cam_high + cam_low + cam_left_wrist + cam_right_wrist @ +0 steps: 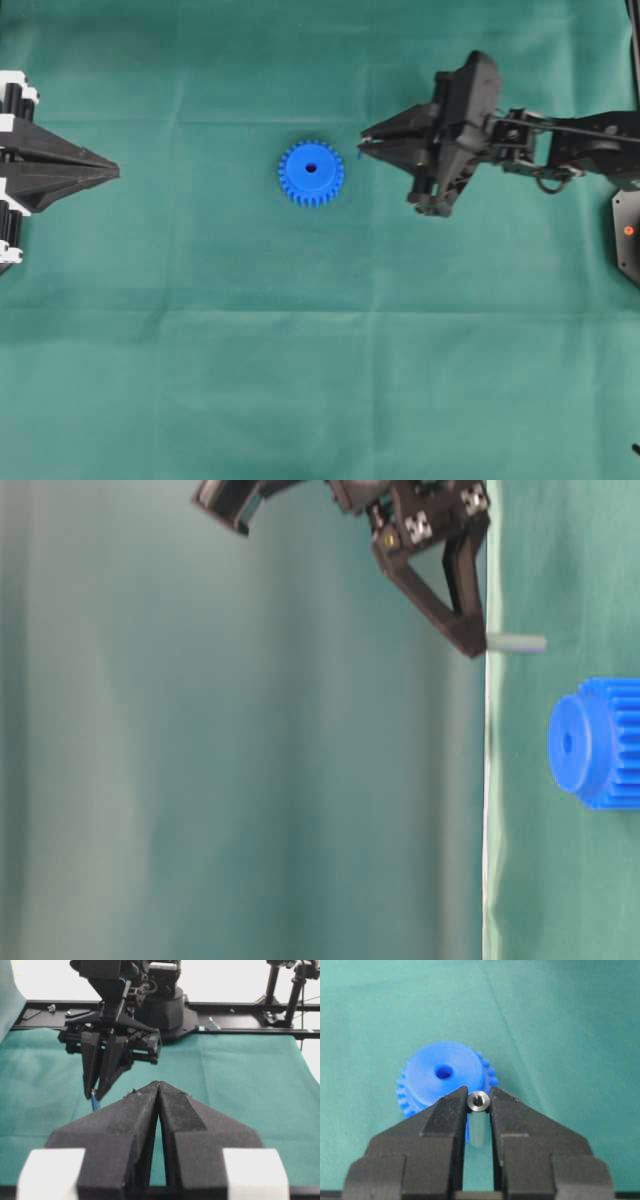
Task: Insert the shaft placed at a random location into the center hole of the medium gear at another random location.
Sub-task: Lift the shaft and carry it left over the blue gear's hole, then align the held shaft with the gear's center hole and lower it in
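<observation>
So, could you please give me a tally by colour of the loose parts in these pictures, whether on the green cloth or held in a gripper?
Blue: 1, the medium gear lying flat on the green cloth.
Silvery-grey: 1, the shaft clamped in the right gripper.
Total: 2.

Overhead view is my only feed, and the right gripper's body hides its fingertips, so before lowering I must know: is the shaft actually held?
Observer: Yes. The right wrist view shows the shaft clamped between the right gripper fingers.
Operator: Is it over the center hole?
Observer: Not yet. In that view the center hole lies beyond the shaft, to its left.
Operator: Is the shaft touching the medium gear?
Observer: No. The table-level view shows the shaft apart from the medium gear.
</observation>
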